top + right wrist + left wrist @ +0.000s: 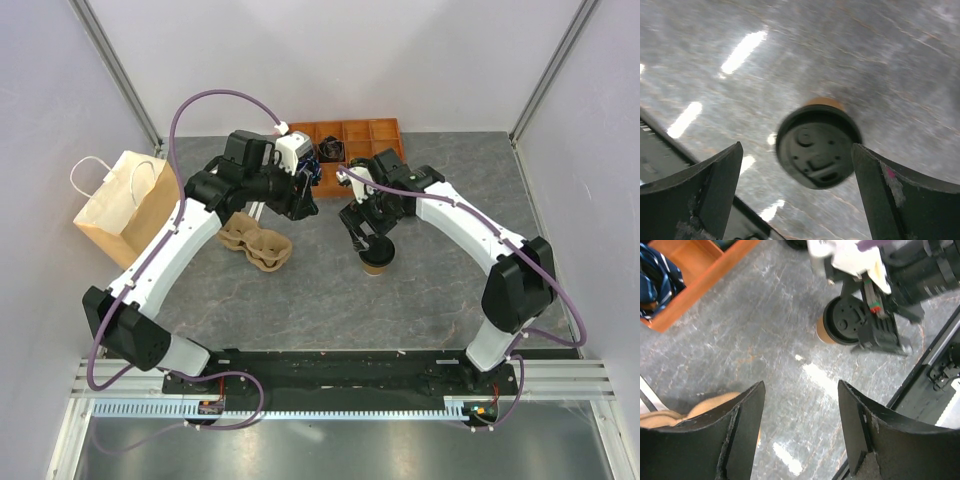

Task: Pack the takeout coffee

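Observation:
The takeout coffee (pixel 377 262), a brown paper cup with a black lid, stands upright on the grey table right of centre. My right gripper (pixel 372 243) hovers over it, open. In the right wrist view the lid (pixel 817 147) lies below and between the spread fingers, nearer the right finger (pixel 875 180). My left gripper (pixel 305 200) is open and holds nothing, up and to the left of the cup. Past its spread fingers (pixel 747 415) the left wrist view shows bare table, and farther off the cup (pixel 840 322) with the right gripper beside it.
A pulp cup carrier (pixel 255 243) lies left of centre under the left arm. A brown paper bag (pixel 120 205) stands at the far left. An orange compartment tray (pixel 362 132) with dark items sits at the back. The black base rail (pixel 340 372) runs along the near edge.

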Controlling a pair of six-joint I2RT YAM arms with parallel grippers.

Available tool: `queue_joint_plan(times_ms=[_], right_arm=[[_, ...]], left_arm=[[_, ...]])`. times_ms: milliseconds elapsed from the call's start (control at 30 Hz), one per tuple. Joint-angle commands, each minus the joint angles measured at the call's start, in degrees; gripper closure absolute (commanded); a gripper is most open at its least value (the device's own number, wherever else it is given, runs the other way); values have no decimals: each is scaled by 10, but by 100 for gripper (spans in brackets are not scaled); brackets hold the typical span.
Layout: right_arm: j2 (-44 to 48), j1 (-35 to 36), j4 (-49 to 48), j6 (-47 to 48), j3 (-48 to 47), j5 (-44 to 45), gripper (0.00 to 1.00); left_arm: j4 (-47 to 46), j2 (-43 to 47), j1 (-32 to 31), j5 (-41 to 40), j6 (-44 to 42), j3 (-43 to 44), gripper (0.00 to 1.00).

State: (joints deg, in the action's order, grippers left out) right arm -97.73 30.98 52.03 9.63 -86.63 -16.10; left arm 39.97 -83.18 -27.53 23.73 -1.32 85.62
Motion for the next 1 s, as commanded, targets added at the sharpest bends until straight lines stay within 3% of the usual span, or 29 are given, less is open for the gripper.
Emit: queue_joint_plan(times_ms=[0, 800, 967], right_arm=[[-16, 0, 17, 31, -25, 90, 2], [-25, 4, 0, 51, 37, 83, 2], [-18, 4, -3, 54, 46, 87, 6]], left_arm=[[2, 28, 1, 19, -10, -5, 32], [3, 17, 4, 24, -13, 7, 32], [3, 14, 5, 23, -13, 7, 32]])
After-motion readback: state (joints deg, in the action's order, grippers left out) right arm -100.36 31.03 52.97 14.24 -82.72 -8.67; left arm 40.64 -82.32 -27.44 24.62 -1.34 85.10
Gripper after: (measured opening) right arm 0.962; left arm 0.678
